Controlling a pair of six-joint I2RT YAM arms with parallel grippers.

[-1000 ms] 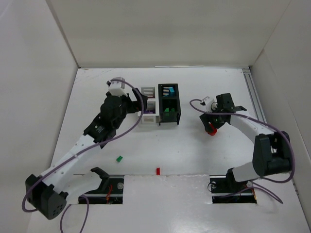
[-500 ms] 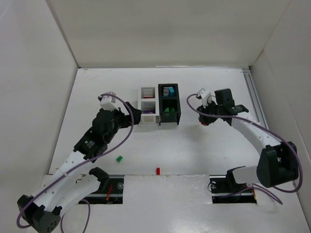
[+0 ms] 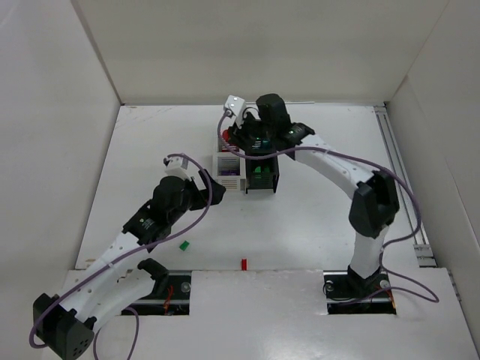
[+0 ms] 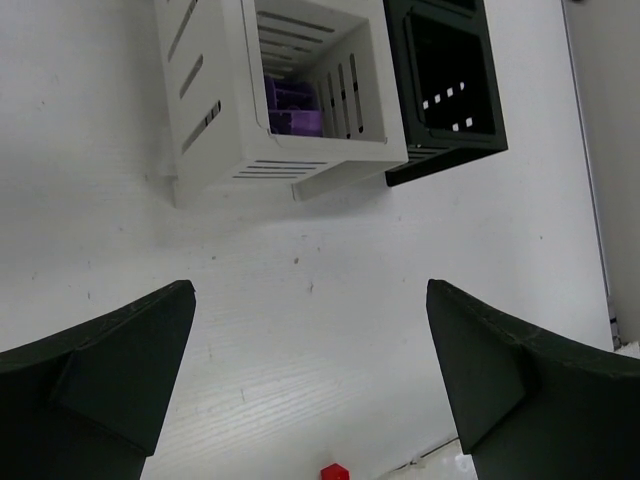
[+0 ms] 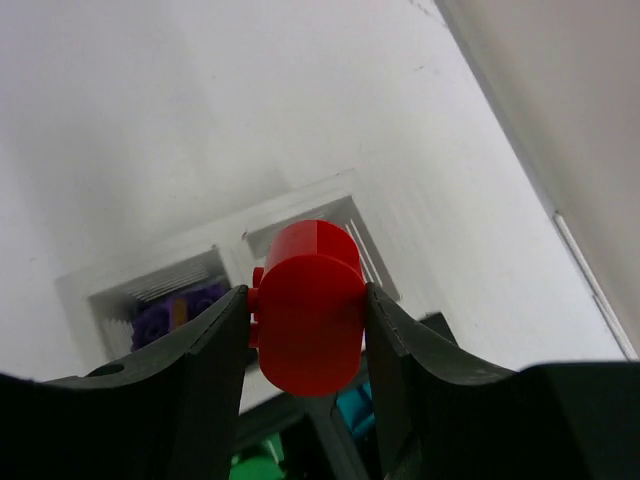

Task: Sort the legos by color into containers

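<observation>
Red lego is clamped between the right tool's fingers, not dropped yet. It hangs over the white bin, above the far compartment, next to the one holding the purple legos. It sits above the rim and hasn't dipped inside.

Sorted so far:
- purple in the white bin's near compartment
- green in the black bin's near compartment
- cyan in its far one

The far white compartment looks empty in the part the wrist view shows, so I'd read it as the red slot.

Left to do:
- release this red one
- loose green lego on the bench, near the left arm
- loose red lego at the bench's near edge, between the arm bases

Left tool has its jaws wide apart and holds nothing. It sits above the bench just in front of the white bin, well apart from both loose pieces.

Task mostly done, I'd say: one drop pending and two picks remaining.
</observation>
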